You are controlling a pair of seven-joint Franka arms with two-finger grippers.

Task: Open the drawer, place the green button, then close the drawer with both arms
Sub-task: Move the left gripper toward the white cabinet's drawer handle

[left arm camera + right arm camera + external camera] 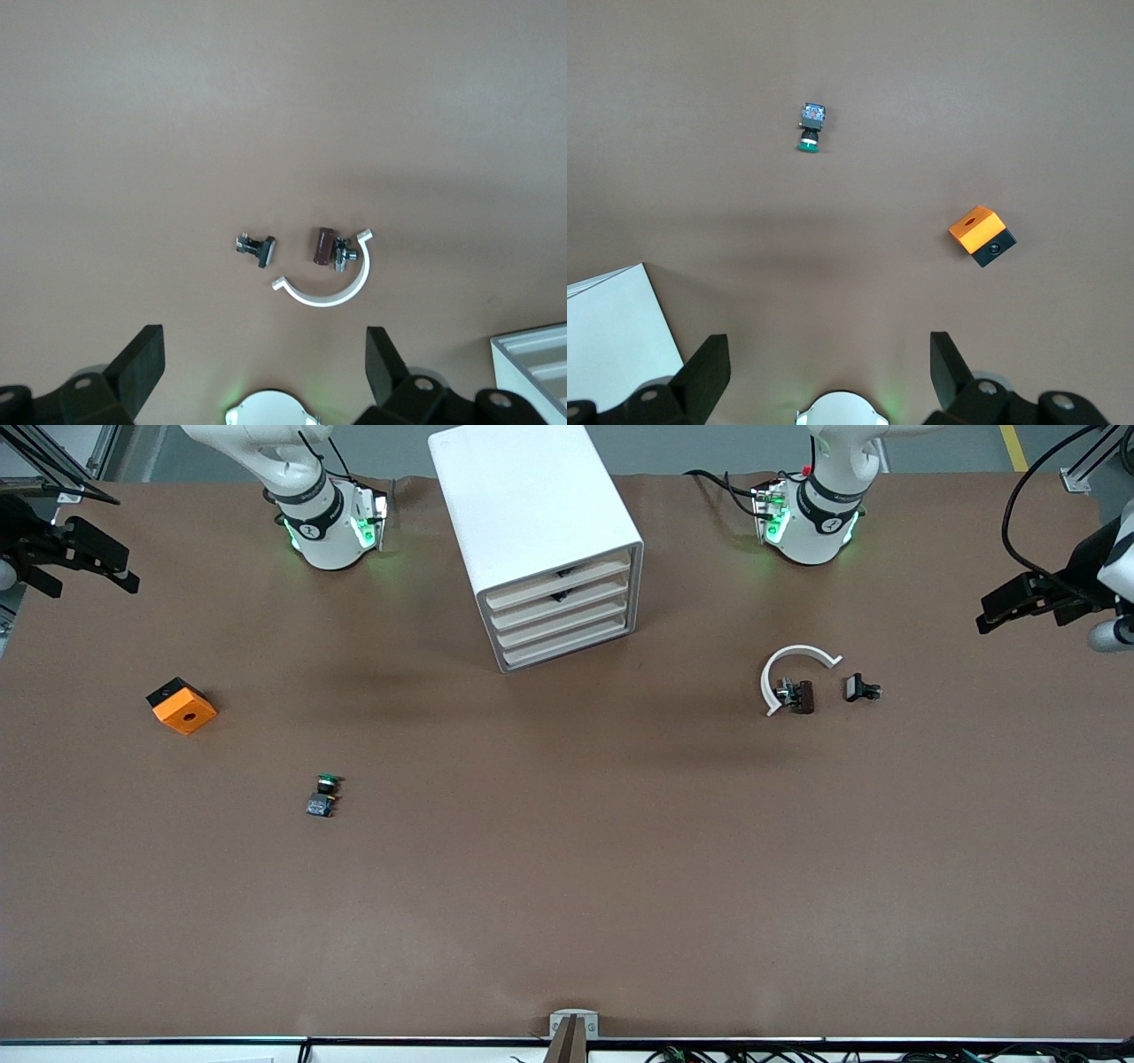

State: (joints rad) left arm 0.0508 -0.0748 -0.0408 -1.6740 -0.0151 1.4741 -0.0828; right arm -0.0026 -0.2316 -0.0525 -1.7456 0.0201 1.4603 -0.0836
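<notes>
The white cabinet [540,540] stands between the two arm bases, and its bottommost drawer [567,652] looks shut. The button [324,794] lies on its side on the brown table, toward the right arm's end and nearer to the front camera than the cabinet. Its green cap and blue base show in the right wrist view [811,127]. My right gripper [93,580] [828,341] hangs high over the table between its base and the button, open and holding nothing. My left gripper [1028,611] [263,336] hangs high over the table near a white arc, open and holding nothing.
An orange square block [182,706] [982,235] lies toward the right arm's end. The white arc [793,669] [328,288] with a brown part and a small black part [861,689] [257,248] lie toward the left arm's end. A cabinet corner [532,363] [611,336] shows in both wrist views.
</notes>
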